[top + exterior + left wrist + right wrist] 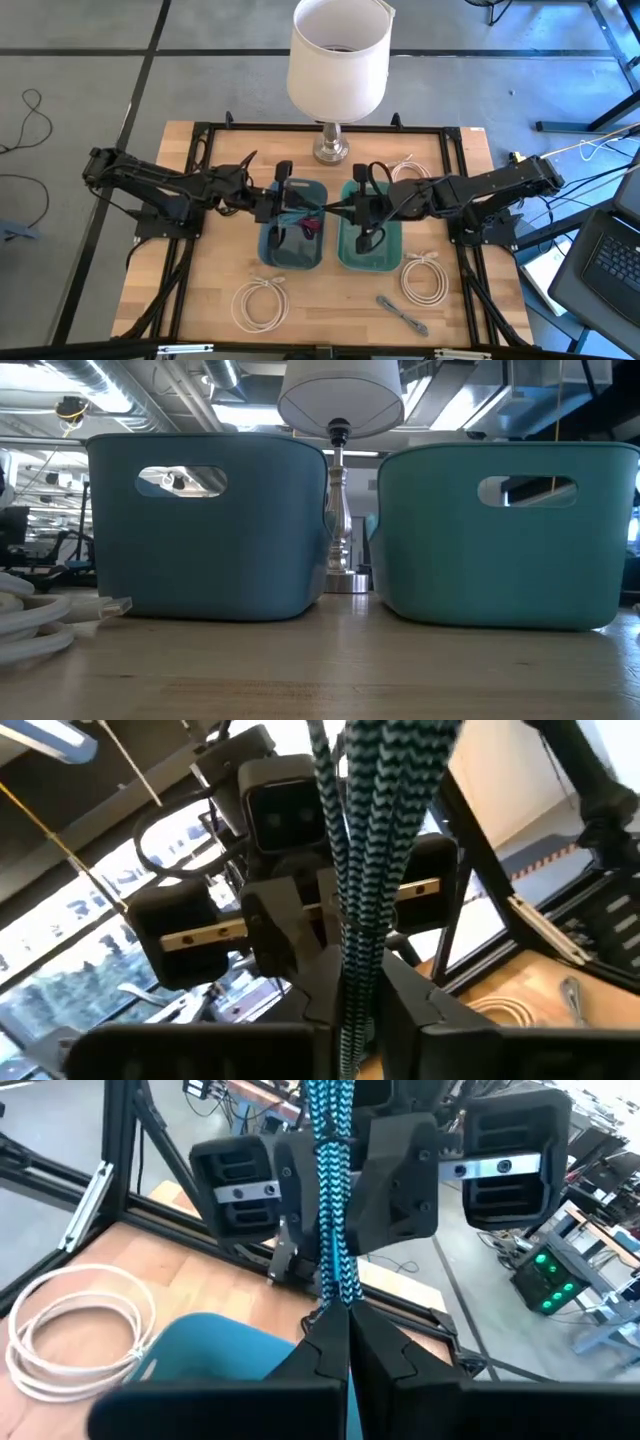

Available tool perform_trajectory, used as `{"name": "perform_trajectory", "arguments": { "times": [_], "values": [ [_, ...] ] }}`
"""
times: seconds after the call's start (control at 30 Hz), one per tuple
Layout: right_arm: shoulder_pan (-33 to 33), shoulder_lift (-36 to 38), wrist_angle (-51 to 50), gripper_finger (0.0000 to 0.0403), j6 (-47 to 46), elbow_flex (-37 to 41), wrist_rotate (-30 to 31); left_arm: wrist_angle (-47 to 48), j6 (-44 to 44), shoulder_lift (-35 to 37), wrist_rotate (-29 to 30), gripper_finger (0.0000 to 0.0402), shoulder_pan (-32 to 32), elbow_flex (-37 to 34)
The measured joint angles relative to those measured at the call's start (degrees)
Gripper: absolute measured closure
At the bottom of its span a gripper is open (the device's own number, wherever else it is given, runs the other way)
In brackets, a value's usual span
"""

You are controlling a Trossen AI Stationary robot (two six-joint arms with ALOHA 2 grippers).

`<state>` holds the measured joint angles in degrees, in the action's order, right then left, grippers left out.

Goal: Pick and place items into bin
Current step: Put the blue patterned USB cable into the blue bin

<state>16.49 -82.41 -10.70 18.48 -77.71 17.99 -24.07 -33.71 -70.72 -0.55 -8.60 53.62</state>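
High view: two plastic bins sat mid-table, a darker blue bin (293, 240) on the left and a teal bin (370, 240) on the right. Something red or purple (311, 226) already lay in the blue bin. Still out on the wooden table (200, 290): a coiled white cable (260, 303) front left, another coiled white cable (424, 276) front right, a third coiled white cable (405, 170) behind the right arm, and a grey strap-like piece (402, 314) near the front edge. Judged partly done, most cables left. Both arms reached inward; left gripper (283, 206) over the blue bin, right gripper (362, 210) over the teal bin, a teal braided strap (318, 208) stretched between them.

Low view: only bin walls, a lamp base (338, 540), and cable at the left edge.

Left wrist view: left jaws closed on the braided strap (365, 910).

Right wrist view: right jaws pinched shut on the same strap (330, 1200).
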Motion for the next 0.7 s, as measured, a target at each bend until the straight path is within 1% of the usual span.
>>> {"name": "perform_trajectory", "arguments": {
  "times": [0.07, 0.1, 0.2, 0.27, 0.33, 0.4, 0.47, 0.5, 0.6, 0.7],
  "values": [
    [-0.11, 0.05, -1.06, 0.0401, 0.0, 0.0, 0.79, 0.41, -0.07, 0.04, 2.58, 0.0376, 0.0, -0.02],
    [-0.12, 0.41, -2.09, 0.0399, 0.0, 0.0, 2.68, 1.26, -0.12, 0.38, 4.92, 0.0376, -0.24, -0.02],
    [0.94, 2.45, -7.11, 0.0389, -1.77, -0.07, 11.68, 6.52, -1.42, 2.39, 13.34, 0.0376, -0.9, -0.02],
    [2.02, 4.53, -14.25, 0.038, -5.04, 0.02, 17.78, 11.0, -1.02, 4.66, 16.87, 0.0376, -1.58, -0.02],
    [3.21, 6.34, -18.61, 0.0369, -9.58, -0.13, 20.38, 16.44, 0.75, 6.76, 18.22, 0.0376, -2.06, 0.16],
    [4.19, 7.77, -26.15, 0.0357, -16.32, -0.13, 23.04, 22.86, 3.6, 8.23, 20.53, 0.0376, -2.23, 0.09],
    [4.98, 8.53, -34.69, 0.0341, -24.15, -0.13, 23.61, 29.89, 6.97, 9.94, 23.01, 0.0376, -2.09, -0.11],
    [5.18, 8.87, -38.79, 0.0332, -28.14, -0.13, 23.57, 31.47, 9.14, 10.47, 23.7, 0.0376, -1.91, -0.06],
    [5.59, 8.79, -48.77, 0.0301, -39.07, -0.11, 21.88, 39.17, 16.38, 10.93, 22.89, 0.0376, -0.15, 0.05],
    [6.02, 8.1, -54.81, 0.0273, -47.07, 0.0, 18.55, 46.15, 21.43, 8.17, 22.44, 0.0376, 2.57, 0.05]
  ]
}}
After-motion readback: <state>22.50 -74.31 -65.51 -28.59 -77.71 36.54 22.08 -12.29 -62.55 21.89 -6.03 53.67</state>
